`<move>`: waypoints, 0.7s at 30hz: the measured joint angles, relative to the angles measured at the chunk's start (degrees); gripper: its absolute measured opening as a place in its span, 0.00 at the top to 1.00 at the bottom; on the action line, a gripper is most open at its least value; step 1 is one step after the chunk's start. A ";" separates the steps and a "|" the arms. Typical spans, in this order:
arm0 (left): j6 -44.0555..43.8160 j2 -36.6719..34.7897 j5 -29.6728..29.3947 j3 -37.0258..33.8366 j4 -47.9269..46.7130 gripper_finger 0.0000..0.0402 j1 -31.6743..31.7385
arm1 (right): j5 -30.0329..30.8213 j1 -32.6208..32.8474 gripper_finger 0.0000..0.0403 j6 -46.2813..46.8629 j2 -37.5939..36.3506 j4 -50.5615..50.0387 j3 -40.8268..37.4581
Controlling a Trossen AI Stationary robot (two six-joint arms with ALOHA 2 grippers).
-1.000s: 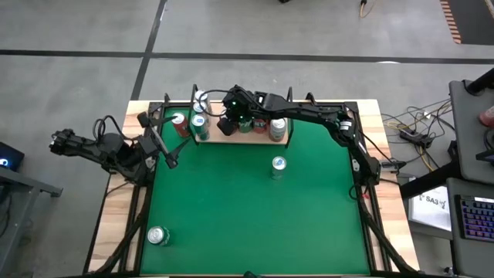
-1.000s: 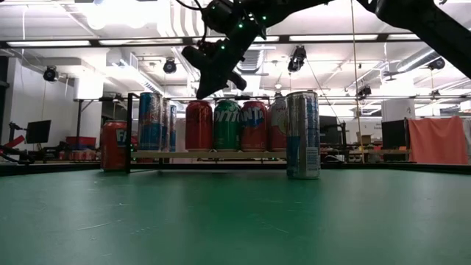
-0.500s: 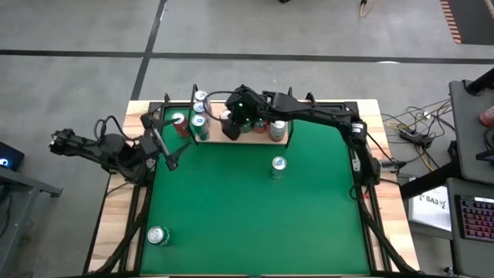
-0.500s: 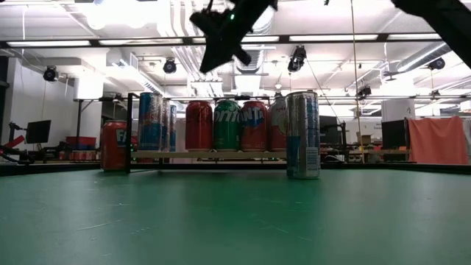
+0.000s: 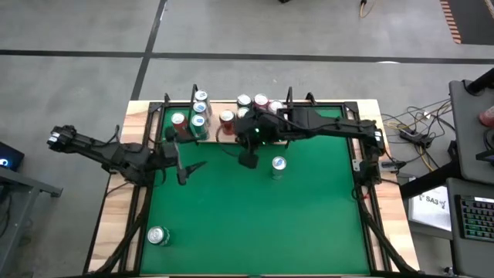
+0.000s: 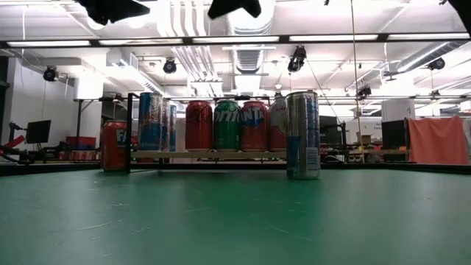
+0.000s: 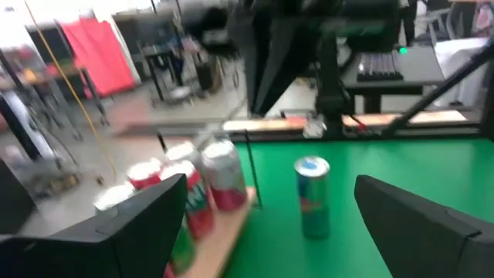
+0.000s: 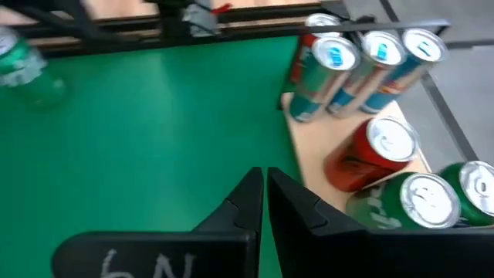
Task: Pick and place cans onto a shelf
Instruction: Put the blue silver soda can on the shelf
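Several cans (image 5: 197,110) stand upright on the light-wood shelf (image 6: 210,153) at the table's far edge; the right wrist view shows red (image 8: 374,154), green and blue ones. A tall blue-silver can (image 5: 278,164) stands alone on the green top, in front of the shelf's right end. A green can (image 5: 158,235) sits near the near-left corner. A red can (image 6: 114,146) stands on the table by the shelf's left end. My right gripper (image 5: 247,161) hangs shut and empty, high above the table, just left of the lone can. My left gripper (image 5: 191,170) is open and empty at the table's left, pointing level toward that can (image 7: 312,197).
Black wire uprights (image 6: 129,132) stand at the shelf's ends. A black frame and wood border (image 5: 120,201) ring the green top. Open green surface (image 5: 262,224) lies in the middle and near half. A desk with a keyboard (image 5: 472,224) is off to the right.
My right gripper, shut throughout, has drawn back from over the shelf toward the table's near edge and risen out of the top of the low view. My left gripper, open, has moved toward the table's right, over the green top, and rolled. No can has moved.
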 joint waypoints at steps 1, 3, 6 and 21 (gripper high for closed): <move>-1.86 0.92 -0.02 0.91 -1.75 0.11 -0.30 | 0.02 0.89 0.97 -0.31 -0.27 -0.28 -0.01; -5.53 2.80 0.04 3.28 -5.58 0.11 -0.97 | 0.00 2.44 0.97 -1.25 -0.83 -0.36 -0.29; -11.09 5.50 0.01 7.34 -13.77 0.11 -2.40 | 0.00 4.42 0.97 -2.68 -0.96 -0.76 -0.60; -45.04 26.56 3.91 32.43 -60.78 0.11 -18.87 | -0.11 7.82 0.97 -5.42 -0.96 -0.99 -6.76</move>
